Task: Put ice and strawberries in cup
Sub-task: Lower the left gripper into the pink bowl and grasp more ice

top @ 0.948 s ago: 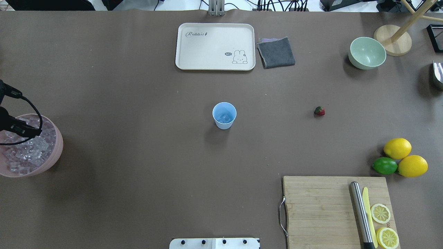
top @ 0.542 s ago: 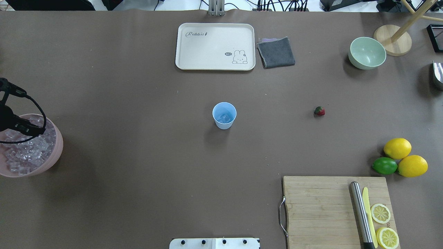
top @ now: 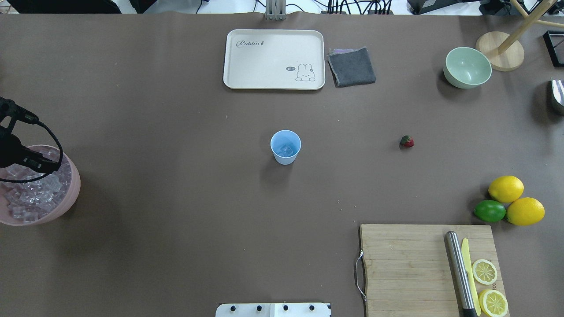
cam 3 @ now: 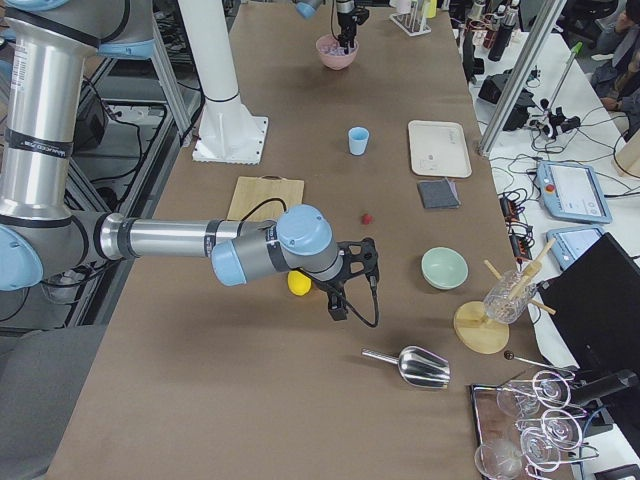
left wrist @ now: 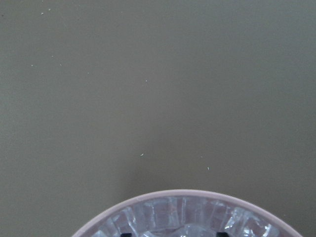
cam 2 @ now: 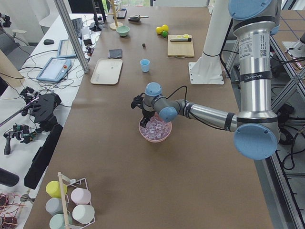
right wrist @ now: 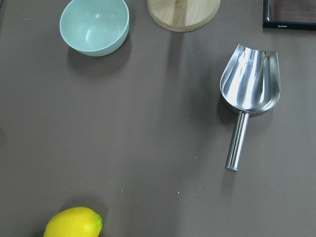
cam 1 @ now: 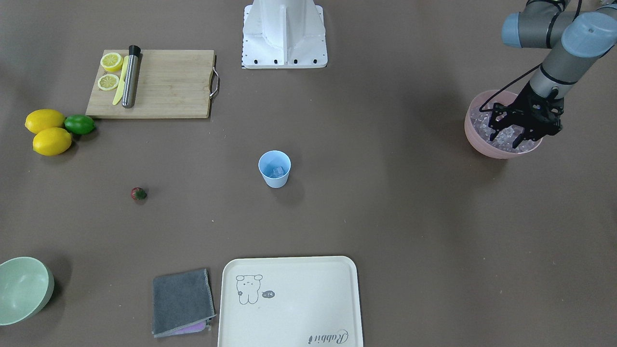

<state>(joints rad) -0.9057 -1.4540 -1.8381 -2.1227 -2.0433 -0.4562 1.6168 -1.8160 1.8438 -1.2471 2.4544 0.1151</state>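
Note:
The light-blue cup (top: pixel 285 147) stands upright at the table's middle with a clear ice cube or two inside (cam 1: pixel 277 171). The small red strawberry (top: pixel 406 141) lies alone on the table to its right. The pink bowl (top: pixel 74 193) at the far left edge is full of ice cubes (top: pixel 31 198). My left gripper (cam 1: pixel 504 142) hangs over this bowl, open, its fingertips down among the cubes; the left wrist view shows the bowl's rim (left wrist: pixel 187 193) and two fingertips wide apart. My right gripper (cam 3: pixel 345 285) shows only in the exterior right view, near the lemons; it is wide open.
A cream tray (top: pixel 273 59) and a grey cloth (top: pixel 351 67) lie at the far side. A pale-green bowl (top: pixel 468 67), two lemons (top: pixel 506 188), a lime (top: pixel 489 211) and a cutting board (top: pixel 410 268) are on the right. A metal scoop (right wrist: pixel 249 94) lies below my right wrist.
My left gripper has shifted slightly to the right over the pink bowl. The cup and the strawberry have not moved.

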